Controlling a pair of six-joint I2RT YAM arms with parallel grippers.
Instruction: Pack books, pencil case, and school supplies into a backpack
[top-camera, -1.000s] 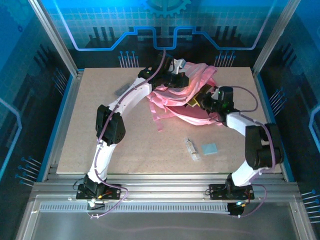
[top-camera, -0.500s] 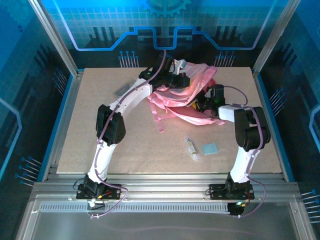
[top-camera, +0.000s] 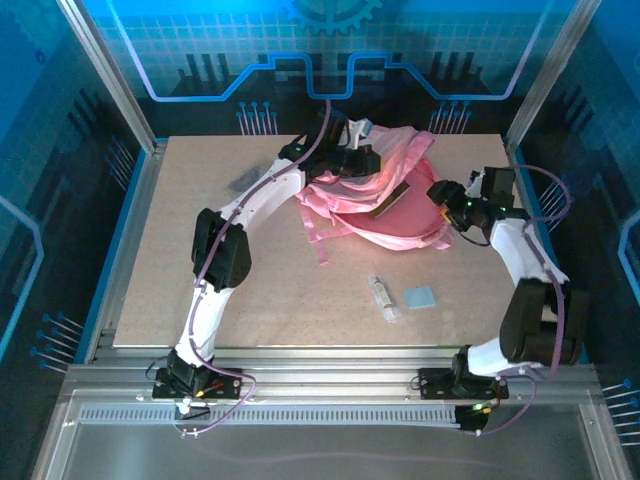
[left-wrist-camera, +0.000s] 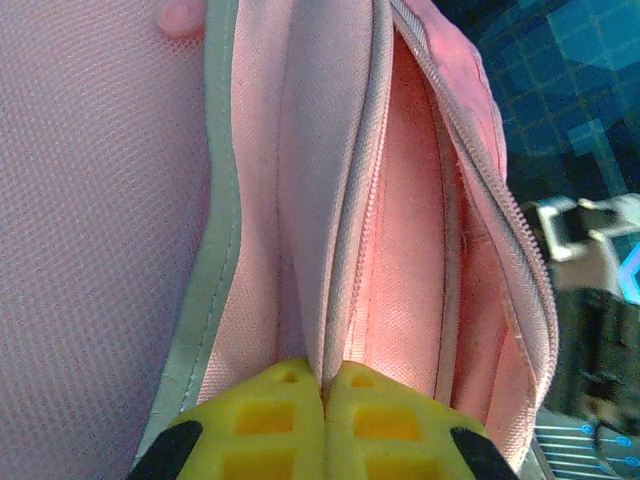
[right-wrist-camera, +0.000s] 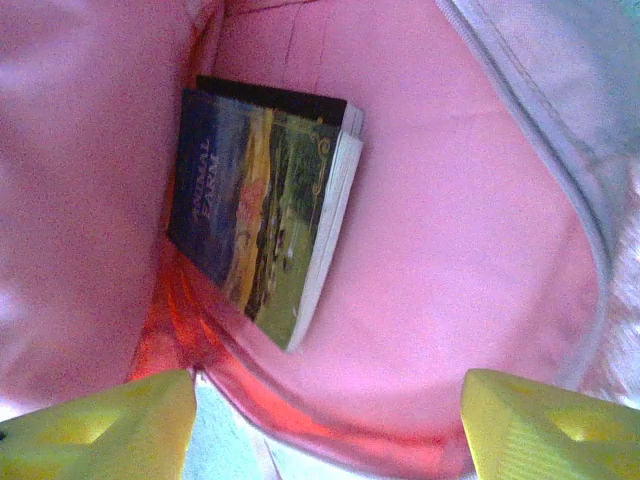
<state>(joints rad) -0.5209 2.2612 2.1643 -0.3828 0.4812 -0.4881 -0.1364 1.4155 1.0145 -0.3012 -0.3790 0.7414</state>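
Observation:
The pink backpack (top-camera: 398, 222) lies at the back middle of the table, its mouth held up. My left gripper (top-camera: 352, 160) is shut on the rim fabric beside the zipper, seen close in the left wrist view (left-wrist-camera: 325, 395). My right gripper (top-camera: 446, 195) stands open just right of the backpack's mouth, nothing between its yellow fingers (right-wrist-camera: 100, 430). Inside the backpack (right-wrist-camera: 460, 200) lies the blue-green landscape book (right-wrist-camera: 262, 210) on top of a black book (right-wrist-camera: 275, 98). A whitish tube (top-camera: 383, 297) and a light-blue pad (top-camera: 420, 297) lie on the table in front. The pencil case is hidden.
A small dark grey item (top-camera: 243, 180) lies at the back left of the board. Pink straps (top-camera: 318, 235) trail from the backpack toward the table's middle. Metal frame posts and blue walls ring the board.
My right gripper has opened and pulled back to the right out of the backpack's mouth, leaving the book inside. The left gripper has kept its hold on the rim.

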